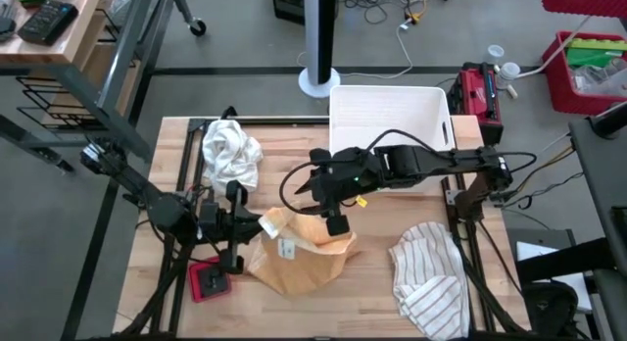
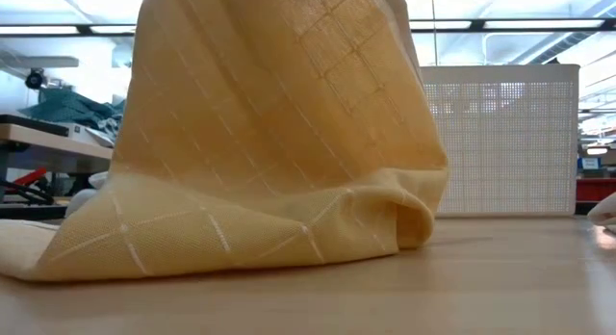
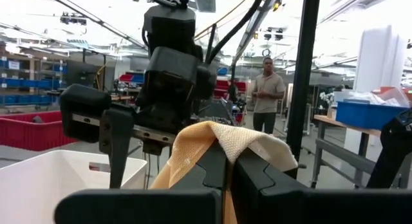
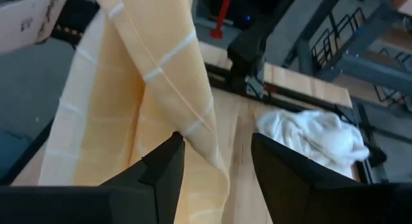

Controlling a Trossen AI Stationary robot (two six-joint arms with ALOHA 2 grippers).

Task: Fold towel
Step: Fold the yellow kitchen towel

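Towel (image 1: 299,258), yellow with a thin check pattern, lies near the middle of the table (image 1: 372,292), partly lifted and bunched. Left gripper (image 1: 257,226) is at the towel's left corner, fingers (image 3: 257,179) pressed together on the cloth; the left wrist view shows the fabric pinched between them and draped over the tips. Right gripper (image 1: 336,221) hangs above the towel's upper edge, fingers (image 4: 164,166) apart, with the cloth hanging just beside one finger, not clamped. A white cloth (image 1: 231,150) lies at the table's far left, a striped cloth (image 1: 431,277) at the right, a white bin (image 1: 390,116) at the far edge. A person (image 3: 266,94) stands in the room behind.
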